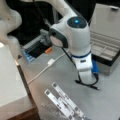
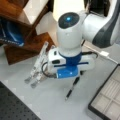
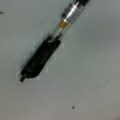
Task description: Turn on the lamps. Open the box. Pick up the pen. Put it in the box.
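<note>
Grey table (image 1: 45, 82): gripper (image 2: 71, 75) directly over pen (image 2: 71, 88); jaws open.

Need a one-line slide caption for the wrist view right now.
Wrist camera looks straight down at the pen lying diagonally on the grey table; hand out of view.

No readable text, labels or numbers anywhere, dark marks on white strips (image 1: 65, 102) possibly print, illegible

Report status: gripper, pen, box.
Gripper low over the pen, jaws open. Pen flat on table, ungrasped. Box already open. Nothing in the way.
</note>
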